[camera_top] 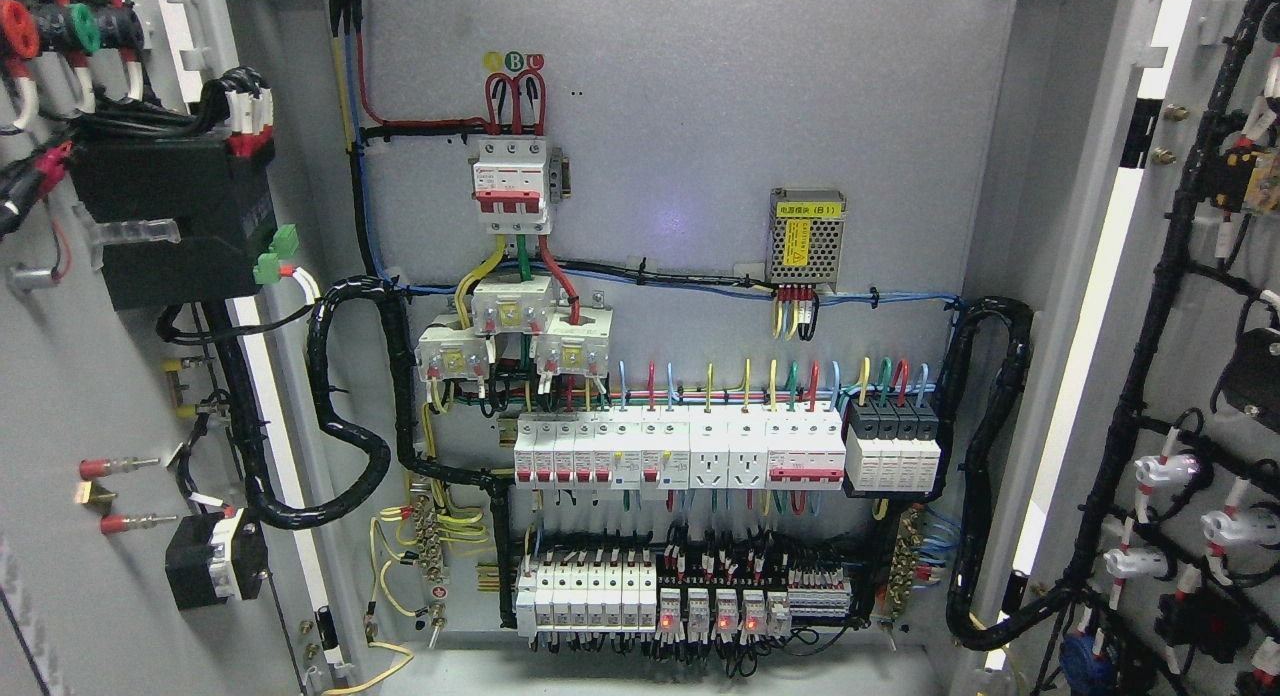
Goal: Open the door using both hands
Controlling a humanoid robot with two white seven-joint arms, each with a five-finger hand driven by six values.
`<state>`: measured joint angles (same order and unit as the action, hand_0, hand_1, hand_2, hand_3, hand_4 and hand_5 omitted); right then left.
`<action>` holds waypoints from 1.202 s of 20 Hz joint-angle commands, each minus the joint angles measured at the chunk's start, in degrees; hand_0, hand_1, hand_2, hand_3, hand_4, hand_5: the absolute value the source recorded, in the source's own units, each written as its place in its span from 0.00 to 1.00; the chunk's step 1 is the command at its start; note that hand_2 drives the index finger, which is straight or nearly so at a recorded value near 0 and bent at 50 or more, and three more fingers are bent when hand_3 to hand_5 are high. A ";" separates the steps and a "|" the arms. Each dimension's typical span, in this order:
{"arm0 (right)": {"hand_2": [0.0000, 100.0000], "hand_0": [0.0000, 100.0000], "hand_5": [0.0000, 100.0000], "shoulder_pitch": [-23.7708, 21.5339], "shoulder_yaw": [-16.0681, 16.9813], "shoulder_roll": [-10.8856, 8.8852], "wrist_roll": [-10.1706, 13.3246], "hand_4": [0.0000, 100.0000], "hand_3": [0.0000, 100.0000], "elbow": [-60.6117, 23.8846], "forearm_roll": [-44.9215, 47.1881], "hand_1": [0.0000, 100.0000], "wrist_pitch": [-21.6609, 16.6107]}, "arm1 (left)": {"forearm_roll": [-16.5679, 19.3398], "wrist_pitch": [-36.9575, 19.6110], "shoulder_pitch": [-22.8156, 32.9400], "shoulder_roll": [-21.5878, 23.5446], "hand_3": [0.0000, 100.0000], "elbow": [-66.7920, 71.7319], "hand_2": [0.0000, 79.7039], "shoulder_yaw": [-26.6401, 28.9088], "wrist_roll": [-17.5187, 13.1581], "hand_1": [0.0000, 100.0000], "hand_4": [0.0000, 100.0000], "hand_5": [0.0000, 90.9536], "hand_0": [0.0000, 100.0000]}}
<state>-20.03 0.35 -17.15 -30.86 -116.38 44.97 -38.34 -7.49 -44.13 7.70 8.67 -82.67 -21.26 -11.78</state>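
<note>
Looking for fingers first, none show anywhere in the head view; neither hand nor arm is in the picture, so whether they are spread, curled or holding anything cannot be told. Moving outward, the left door (90, 396) stands swung wide at the left edge, its inner face carrying a black box (170, 221) and cable loom (345, 396). The right door (1190, 376) is likewise swung open at the right, hung with wiring and small white lamp backs (1165, 471). Between them the cabinet back panel (700, 126) is fully exposed, with rows of breakers (680, 454) and a small power supply (806, 236). The opening looks finished. The risk from here is a hand returning unseen and snagging the door cables or brushing live terminals.
</note>
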 commanded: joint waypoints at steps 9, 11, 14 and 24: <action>0.00 0.00 0.00 3.07 10.10 -3.68 0.28 0.00 0.00 1.50 3.98 0.00 1.78 | -2.61 -44.02 5.21 -1.81 0.00 -26.23 0.00 8.68 0.18 0.00 0.00 0.00 0.00; 0.00 0.00 0.00 3.07 10.46 -3.59 0.28 0.00 0.00 2.56 4.07 0.00 1.78 | -2.70 -44.89 7.15 -1.81 0.00 -27.10 0.00 12.63 0.27 0.00 0.00 0.00 0.00; 0.00 0.00 0.00 3.07 11.52 -3.59 0.37 0.00 0.00 3.62 5.73 0.00 1.78 | -3.14 -48.32 9.26 -1.55 0.00 -27.46 0.00 17.21 0.27 0.00 0.00 0.00 0.00; 0.00 0.00 0.00 2.90 14.86 -4.21 0.28 0.00 0.00 7.04 11.63 0.00 2.66 | -6.30 -48.68 11.90 -1.03 0.00 -27.46 0.00 31.62 0.36 0.00 0.00 0.00 0.00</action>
<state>-17.07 11.16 -20.60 -30.38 -112.77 55.03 -35.73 -11.93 -44.22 18.17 7.45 -106.39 -3.66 -11.44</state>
